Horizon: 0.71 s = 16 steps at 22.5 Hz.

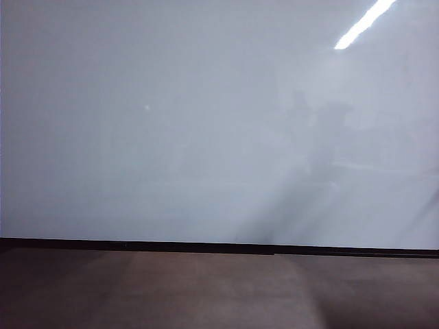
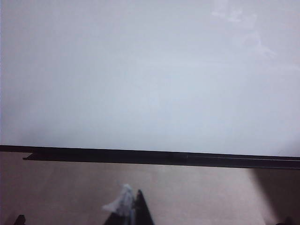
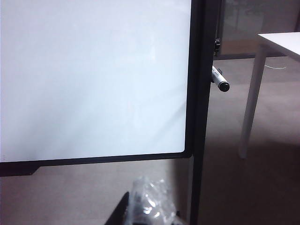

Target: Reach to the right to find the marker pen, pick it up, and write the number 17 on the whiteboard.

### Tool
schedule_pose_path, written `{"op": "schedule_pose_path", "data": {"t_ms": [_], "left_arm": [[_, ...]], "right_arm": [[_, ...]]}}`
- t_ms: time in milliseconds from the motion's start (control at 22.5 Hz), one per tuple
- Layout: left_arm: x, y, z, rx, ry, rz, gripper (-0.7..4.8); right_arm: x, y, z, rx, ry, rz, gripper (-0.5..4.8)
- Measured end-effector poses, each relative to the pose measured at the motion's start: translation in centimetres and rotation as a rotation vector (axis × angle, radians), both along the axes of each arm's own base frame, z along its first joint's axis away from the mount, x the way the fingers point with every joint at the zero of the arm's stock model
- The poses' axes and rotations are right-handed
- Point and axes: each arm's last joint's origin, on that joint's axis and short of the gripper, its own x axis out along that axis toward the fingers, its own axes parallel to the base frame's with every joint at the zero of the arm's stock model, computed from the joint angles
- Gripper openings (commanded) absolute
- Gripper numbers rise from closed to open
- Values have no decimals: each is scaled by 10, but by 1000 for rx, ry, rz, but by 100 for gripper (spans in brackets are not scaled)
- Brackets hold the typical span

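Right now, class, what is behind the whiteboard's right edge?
A marker pen sticks out from behind the whiteboard frame; its rear end is covered. Beyond it stands a white table. What holds the pen cannot be seen.

Whiteboard [image 1: 171, 123]: filling nearly the whole frame from the top edge down, standing upright, glossy, showing a blank white-grey face.
Bottom edge [image 1: 206, 245]: running as a thin black strip across the full width in the lower part of the frame, sloping slightly down toward the right.
Light reflection [image 1: 365, 23]: glaring as a bright diagonal streak in the upper right corner.
Dim reflections [image 1: 322, 151]: showing as faint grey shapes right of centre, too vague to identify.
Small spot [image 1: 147, 107]: glinting pale, left of centre.
Brown-grey surface [image 1: 206, 291]: lying matte below the black strip, darkening toward the lower left and lower right corners.
Grippers: neither one appearing in this view.
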Motion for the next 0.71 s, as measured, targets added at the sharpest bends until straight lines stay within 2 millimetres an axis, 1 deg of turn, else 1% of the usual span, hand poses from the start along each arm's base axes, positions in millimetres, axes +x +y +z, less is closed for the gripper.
{"op": "schedule_pose_path", "data": {"t_ms": [490,712], "left_arm": [[0,-1,0,0,0,-7,-5],[-2,-14,0,0,0,-145,-5]], "right_arm": [[0,0,0,0,-2,0,-6],[0,0,0,0,-3,0,-6]]}}
